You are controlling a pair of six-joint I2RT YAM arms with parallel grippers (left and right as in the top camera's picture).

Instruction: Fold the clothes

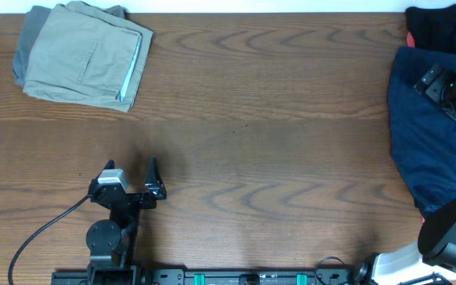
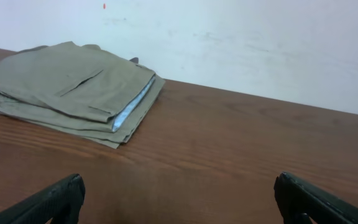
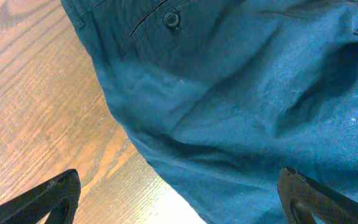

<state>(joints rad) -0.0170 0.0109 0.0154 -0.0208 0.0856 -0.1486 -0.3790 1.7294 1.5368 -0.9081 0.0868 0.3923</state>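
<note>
Wood-grain table (image 1: pixel 275 142) meets a white wall. Only the overhead view shows the black garment (image 1: pixel 438 28) at the far right corner, beyond the navy garment (image 1: pixel 418 142). Folded khaki shorts (image 1: pixel 85 59) lie far left. The right wrist view adds a pocket button (image 3: pixel 171 19). The left tool (image 2: pixel 179 193) and right tool (image 3: pixel 179 186) gape wide, holding nothing.

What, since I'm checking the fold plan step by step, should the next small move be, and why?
Probably lower the right gripper onto the navy garment at its edge and close. Its jaws stand open above that cloth, which lies rumpled and unfolded at the right side of the table, while the khaki shorts sit folded far left.
</note>
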